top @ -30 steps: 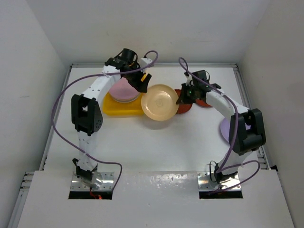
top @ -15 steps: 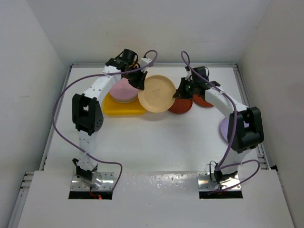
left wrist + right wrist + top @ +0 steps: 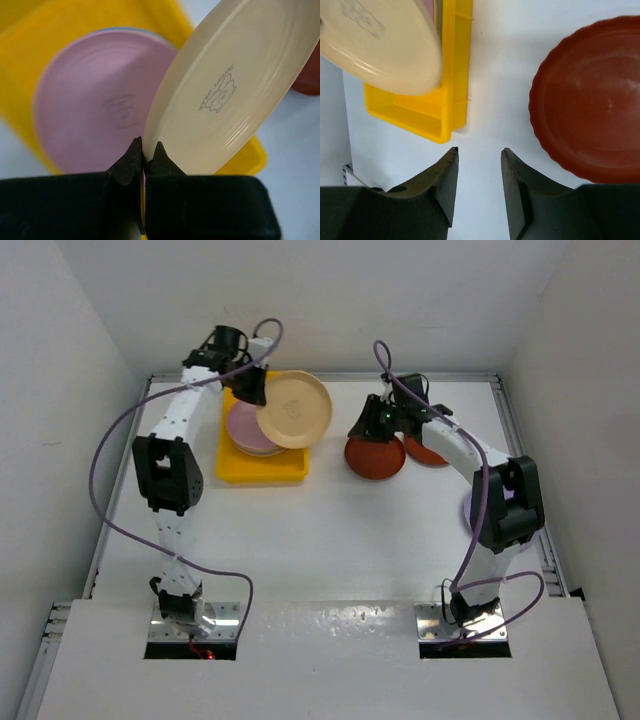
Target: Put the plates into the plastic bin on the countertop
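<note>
At the back of the glossy white countertop (image 3: 330,540), left of the middle, the left gripper (image 3: 145,150) has its jaws pinched tight on the rim of a cream round plastic plate (image 3: 225,85). The plate is tilted steeply over the right side of the bright yellow rectangular plastic bin (image 3: 262,470). A pink round plate (image 3: 90,100) lies flat inside the bin, on top of a stack, with a bluish rim just showing beneath it. To the right, the right gripper (image 3: 479,152) has its jaws spread apart, holding nothing, above bare countertop between the bin and a dark red round plate (image 3: 590,100). A second dark red plate (image 3: 428,453) lies just beyond, partly hidden by the arm.
</note>
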